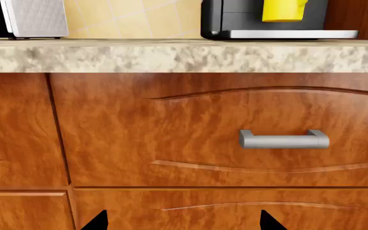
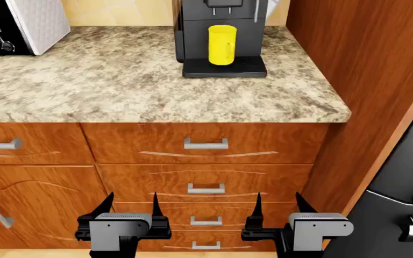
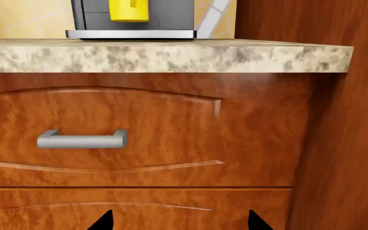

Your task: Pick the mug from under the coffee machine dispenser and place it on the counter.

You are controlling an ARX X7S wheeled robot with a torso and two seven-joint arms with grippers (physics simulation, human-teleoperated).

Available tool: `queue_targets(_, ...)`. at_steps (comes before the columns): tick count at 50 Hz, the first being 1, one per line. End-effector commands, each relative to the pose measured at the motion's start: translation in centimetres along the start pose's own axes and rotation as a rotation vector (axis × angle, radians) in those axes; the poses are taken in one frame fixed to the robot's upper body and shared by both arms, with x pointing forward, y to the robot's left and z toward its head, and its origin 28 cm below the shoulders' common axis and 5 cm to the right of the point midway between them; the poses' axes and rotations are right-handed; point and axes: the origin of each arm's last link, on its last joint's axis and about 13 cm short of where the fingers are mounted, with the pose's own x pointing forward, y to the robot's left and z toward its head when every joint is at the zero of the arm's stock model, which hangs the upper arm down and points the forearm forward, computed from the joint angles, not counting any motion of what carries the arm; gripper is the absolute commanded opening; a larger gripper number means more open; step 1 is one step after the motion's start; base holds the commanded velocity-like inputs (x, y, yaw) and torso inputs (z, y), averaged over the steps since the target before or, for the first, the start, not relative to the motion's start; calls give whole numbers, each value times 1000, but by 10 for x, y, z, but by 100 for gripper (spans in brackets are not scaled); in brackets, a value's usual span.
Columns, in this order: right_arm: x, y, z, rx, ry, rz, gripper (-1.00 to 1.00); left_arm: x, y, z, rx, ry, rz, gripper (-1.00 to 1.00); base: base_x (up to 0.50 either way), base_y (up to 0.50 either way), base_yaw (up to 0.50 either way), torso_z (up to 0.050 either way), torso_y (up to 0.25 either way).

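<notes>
Standing at the far left of the table [image 2: 120, 80] is a white quilted toaster [image 2: 41, 21], and further right the yellow mug [image 2: 221, 45] sits upright on the drip tray of the black coffee machine [image 2: 192, 37], under its dispenser [image 2: 225, 9]. Down low before the wooden drawers [image 2: 206, 144], the left gripper [image 2: 132, 206] hangs with its fingers apart. The right gripper [image 2: 277, 205] beside it also has its fingers apart, both well clear of the mug.
</notes>
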Motion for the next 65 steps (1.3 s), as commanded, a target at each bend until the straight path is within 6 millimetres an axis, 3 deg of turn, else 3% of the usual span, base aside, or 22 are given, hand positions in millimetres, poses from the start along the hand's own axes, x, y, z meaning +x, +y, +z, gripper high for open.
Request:
queue_targets(1,0,1,0,-4,0,1,100,0,0,0,0,0,1,100,0,0,0,0,0)
queue_targets(18,0,-1,-1,5,15,-11,100,0,1,2,-22,-6,14,100,0,0,0,0,0)
queue_targets(21,0,-1,-1,10,16,-10,100,-1,3,13,-65,-45,50,100,0,0,0,0,0)
queue_targets(28,0,-1,-1,9,20,-20,100,-16,33,109,-282,-313,183,100,0,0,0,0,0)
queue_targets(33,0,-1,-1,3,19,-32,100,-37,59,157,-455,-480,266,100,0,0,0,0,0)
queue_targets(36,0,-1,-1,-1,19,-36,100,-64,76,192,-604,-639,287,100,0,0,0,0,0)
queue_targets(39,0,-1,0,-1,19,-37,100,-86,91,215,-747,-768,297,100,0,0,0,0,0)
queue_targets(47,0,0,1,-21,10,-26,100,-117,112,220,-965,-877,330,100,0,0,0,0,0)
queue_targets(58,0,0,3,-29,0,-44,100,-127,107,227,-958,-921,268,100,0,0,0,0,0)
queue_targets(61,-4,2,12,-67,-5,-40,100,-123,106,227,-952,-913,262,100,0,0,0,0,0)
queue_targets(65,-15,7,46,-53,1,-22,100,-120,104,227,-934,-910,252,100,0,0,0,0,0)
